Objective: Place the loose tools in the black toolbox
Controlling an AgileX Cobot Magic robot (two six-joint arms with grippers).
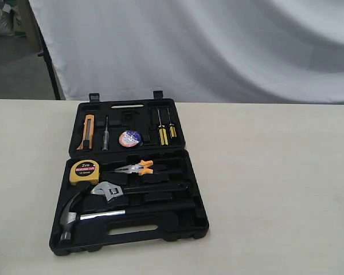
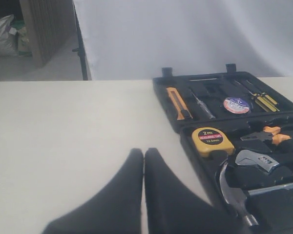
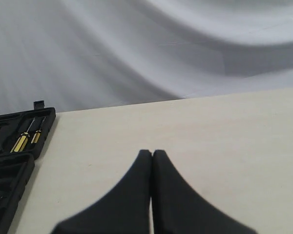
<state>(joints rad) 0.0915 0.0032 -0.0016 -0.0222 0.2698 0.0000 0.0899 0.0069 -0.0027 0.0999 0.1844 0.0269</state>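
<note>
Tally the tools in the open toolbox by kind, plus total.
Utility knife: 1
Slim grey screwdriver: 1
Tape roll: 1
Yellow-handled screwdrivers: 2
Tape measure: 1
Pliers: 1
Adjustable wrench: 1
Claw hammer: 1
Total: 9

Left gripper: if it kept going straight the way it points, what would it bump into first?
Probably nothing: ahead of the left gripper lies only bare table, then the white cloth behind it. The black toolbox sits off to one side of that line, though depth is hard to judge.
</note>
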